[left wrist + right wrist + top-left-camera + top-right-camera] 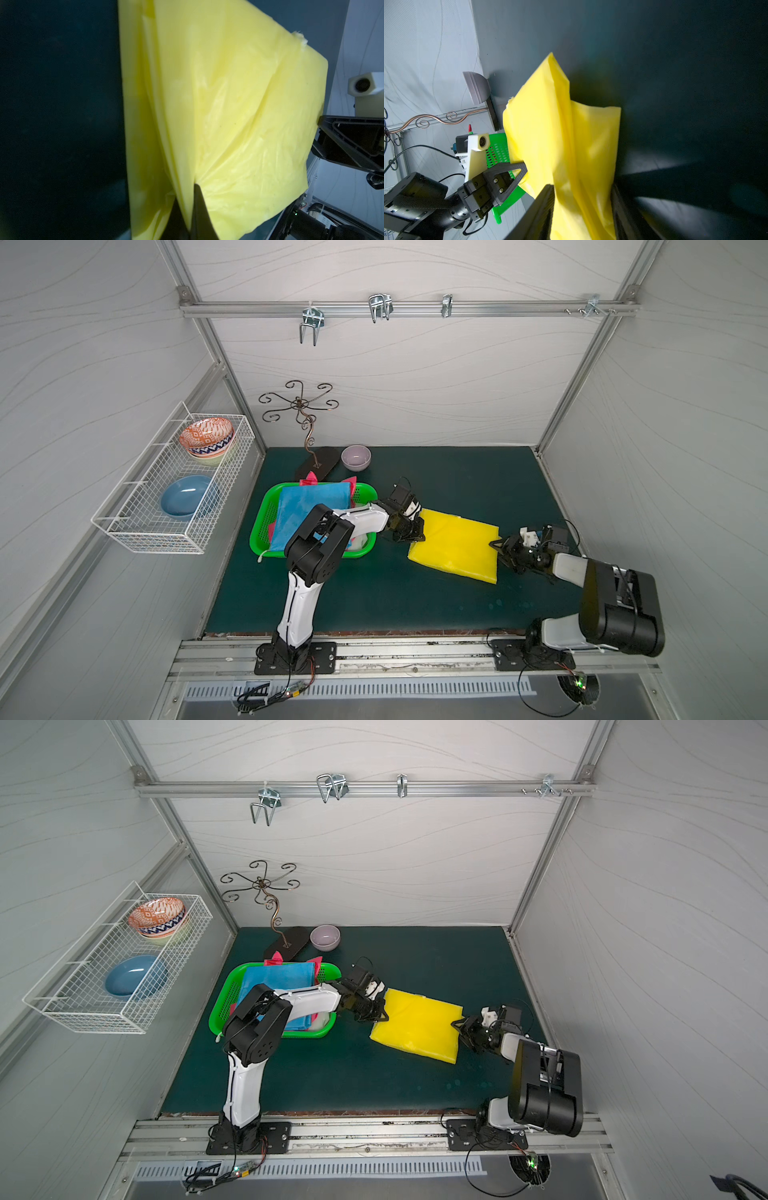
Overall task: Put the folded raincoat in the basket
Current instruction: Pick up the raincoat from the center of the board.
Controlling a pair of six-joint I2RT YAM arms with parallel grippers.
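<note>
Raincoat (455, 545) lies on table (374, 597) near basket (266, 506), not inside. Left hand (420, 536) pinches one edge; right hand (497, 546) is half open around opposite edge. Lifting and placing are left.

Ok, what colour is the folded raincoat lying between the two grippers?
The raincoat is plain bright yellow with no pattern. It shows best in a top view.

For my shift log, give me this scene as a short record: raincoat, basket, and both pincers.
raincoat: yellow, folded, on the mat beside the basket, not in it
basket: green, holds a blue cloth over a pink cloth
left pincer: shut on the raincoat edge nearest the basket
right pincer: open, jaws either side of the opposite edge
</note>
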